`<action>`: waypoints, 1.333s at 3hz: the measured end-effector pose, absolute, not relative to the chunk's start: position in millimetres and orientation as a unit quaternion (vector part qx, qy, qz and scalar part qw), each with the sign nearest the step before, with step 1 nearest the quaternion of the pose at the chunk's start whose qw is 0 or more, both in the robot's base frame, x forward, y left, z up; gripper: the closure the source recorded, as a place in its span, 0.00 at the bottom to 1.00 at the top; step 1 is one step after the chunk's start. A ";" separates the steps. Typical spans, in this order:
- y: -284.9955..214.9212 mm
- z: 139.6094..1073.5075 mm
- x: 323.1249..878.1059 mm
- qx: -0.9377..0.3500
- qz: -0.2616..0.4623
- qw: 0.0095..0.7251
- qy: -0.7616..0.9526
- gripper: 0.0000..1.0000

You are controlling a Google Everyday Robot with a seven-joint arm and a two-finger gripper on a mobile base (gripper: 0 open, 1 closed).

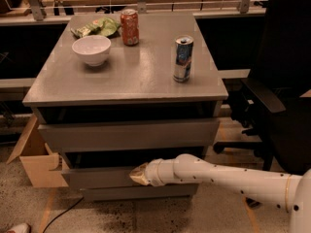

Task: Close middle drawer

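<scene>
The middle drawer (97, 177) is the wide, shallow grey front, second of three on the grey cabinet (131, 135). It sits slightly proud of the cabinet, with a dark gap above it. My gripper (138, 174) is at the end of the white arm (228, 176) reaching in from the right. Its tip is against the middle drawer's front, right of centre. The taller first front (129, 134) is above it and the narrower lowest front (138, 192) is below.
On the cabinet top stand a white bowl (91, 49), a red can (129, 26), a blue-silver can (183, 58) and a green bag (97, 27). A black office chair (277, 91) stands at right. An open cardboard box (34, 161) sits on the floor at left.
</scene>
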State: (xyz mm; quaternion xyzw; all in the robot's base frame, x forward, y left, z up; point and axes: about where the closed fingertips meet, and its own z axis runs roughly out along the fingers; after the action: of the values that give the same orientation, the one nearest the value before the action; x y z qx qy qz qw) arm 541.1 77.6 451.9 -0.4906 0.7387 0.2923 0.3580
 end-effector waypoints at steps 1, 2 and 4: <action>80.3 433.4 551.7 -0.489 0.273 0.362 0.745 1.00; 81.3 423.4 563.8 -0.484 0.258 0.374 0.748 1.00; 70.3 420.6 567.1 -0.466 0.243 0.390 0.756 1.00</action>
State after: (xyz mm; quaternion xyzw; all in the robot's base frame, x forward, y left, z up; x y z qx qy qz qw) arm 567.1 70.3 420.6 -0.4660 0.7564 0.2427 0.3897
